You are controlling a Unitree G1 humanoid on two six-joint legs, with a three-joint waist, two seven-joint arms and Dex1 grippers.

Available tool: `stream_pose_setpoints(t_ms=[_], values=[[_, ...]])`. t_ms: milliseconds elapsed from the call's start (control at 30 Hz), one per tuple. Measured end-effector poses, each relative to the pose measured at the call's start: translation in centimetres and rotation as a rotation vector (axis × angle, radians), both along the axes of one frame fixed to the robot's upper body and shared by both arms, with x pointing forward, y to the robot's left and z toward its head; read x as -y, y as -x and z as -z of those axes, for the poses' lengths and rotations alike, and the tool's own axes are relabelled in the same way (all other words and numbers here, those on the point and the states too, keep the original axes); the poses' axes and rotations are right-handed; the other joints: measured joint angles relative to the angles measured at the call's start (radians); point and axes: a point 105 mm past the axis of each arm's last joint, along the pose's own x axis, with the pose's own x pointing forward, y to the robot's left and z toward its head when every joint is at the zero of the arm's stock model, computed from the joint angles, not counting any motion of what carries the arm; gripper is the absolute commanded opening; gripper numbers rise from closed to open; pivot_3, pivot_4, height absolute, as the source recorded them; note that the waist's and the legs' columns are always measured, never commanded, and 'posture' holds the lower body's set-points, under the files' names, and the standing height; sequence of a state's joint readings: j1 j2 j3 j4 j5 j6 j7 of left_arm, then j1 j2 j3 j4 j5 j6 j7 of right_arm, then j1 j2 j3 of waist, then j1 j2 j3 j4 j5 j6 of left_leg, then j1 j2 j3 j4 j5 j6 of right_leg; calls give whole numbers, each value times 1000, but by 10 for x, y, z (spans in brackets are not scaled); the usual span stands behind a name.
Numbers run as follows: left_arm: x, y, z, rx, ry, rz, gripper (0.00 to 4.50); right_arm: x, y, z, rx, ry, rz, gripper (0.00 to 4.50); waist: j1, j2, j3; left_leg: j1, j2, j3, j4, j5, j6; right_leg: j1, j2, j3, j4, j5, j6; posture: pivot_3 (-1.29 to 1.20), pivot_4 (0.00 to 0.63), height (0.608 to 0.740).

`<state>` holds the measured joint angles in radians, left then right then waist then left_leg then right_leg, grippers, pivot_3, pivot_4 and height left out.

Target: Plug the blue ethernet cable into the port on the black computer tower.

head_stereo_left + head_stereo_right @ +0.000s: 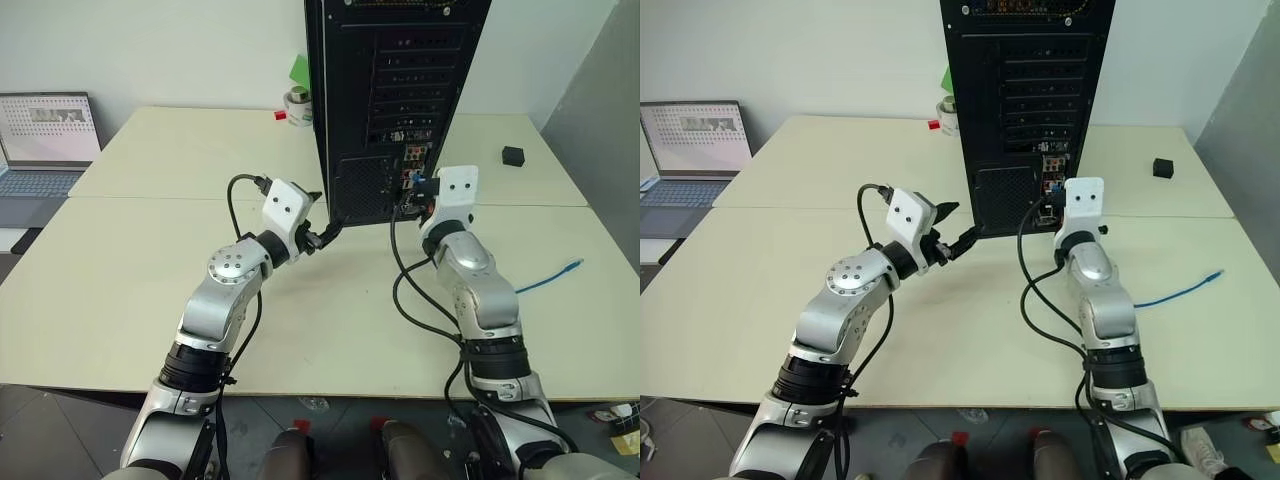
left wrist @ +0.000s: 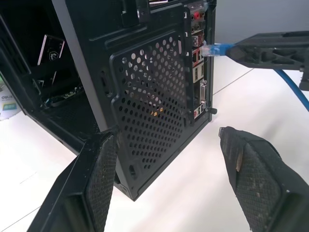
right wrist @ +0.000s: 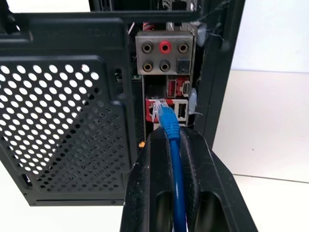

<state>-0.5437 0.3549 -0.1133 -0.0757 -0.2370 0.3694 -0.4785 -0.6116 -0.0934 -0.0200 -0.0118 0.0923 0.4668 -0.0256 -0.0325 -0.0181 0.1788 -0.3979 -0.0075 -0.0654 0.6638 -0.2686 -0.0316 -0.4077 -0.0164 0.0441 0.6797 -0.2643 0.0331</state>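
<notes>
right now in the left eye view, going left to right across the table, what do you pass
laptop → left gripper → black computer tower → right gripper holding the blue ethernet cable → small black cube

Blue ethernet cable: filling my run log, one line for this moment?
right gripper: shut on blue ethernet cable | clear plug at port | left gripper: open, beside black computer tower

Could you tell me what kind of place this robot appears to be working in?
Probably an office or robotics lab workbench: pale tables pushed together against a white wall, an open laptop at the far left, and a black computer tower standing with its rear connectors facing the robot.
</notes>
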Motion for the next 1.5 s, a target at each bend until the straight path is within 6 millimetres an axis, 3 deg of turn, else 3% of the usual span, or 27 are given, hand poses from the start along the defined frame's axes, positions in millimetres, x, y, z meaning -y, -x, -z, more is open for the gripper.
stream_pose_setpoints(t_ms=[367,1500], values=[[7,2,-2,2,0,62,3452,-2,-6,6,-18,-9,-4,0,0,0,0,0,0,0,0,0,0,0,0,0,0,0,0,0,150,740],[2,1,-4,11,-8,52,3452,-2,-12,6,-20,-48,35,0,0,0,0,0,0,0,0,0,0,0,0,0,0,0,0,0,150,740]])
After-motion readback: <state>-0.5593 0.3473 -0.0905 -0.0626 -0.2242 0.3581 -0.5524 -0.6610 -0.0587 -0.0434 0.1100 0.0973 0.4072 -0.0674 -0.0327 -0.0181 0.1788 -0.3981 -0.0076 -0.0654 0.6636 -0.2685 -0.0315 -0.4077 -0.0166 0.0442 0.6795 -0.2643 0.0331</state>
